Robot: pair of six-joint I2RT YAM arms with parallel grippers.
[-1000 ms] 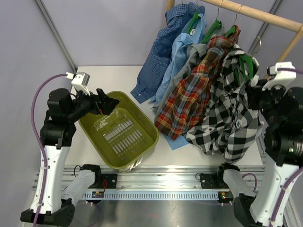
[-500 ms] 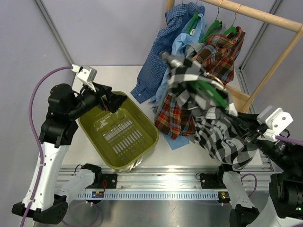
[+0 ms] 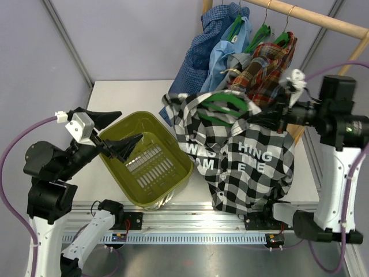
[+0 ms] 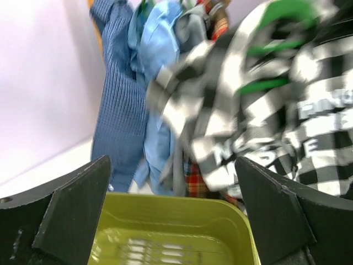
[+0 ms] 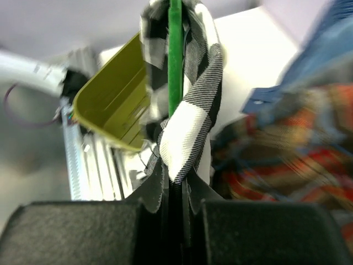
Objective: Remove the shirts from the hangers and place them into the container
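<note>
Right wrist: my right gripper clamps the checked shirt's shoulder, hanger still in it (off the rail). Left gripper gapes empty; next, pull the shirt into the container.

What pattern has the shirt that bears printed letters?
The shirt is large black-and-white check; the top view shows it best.

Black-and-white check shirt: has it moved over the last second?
Yes. The black-and-white check shirt left the wooden rail and swung left toward the container, carried with its green hanger by the shut right gripper.
</note>
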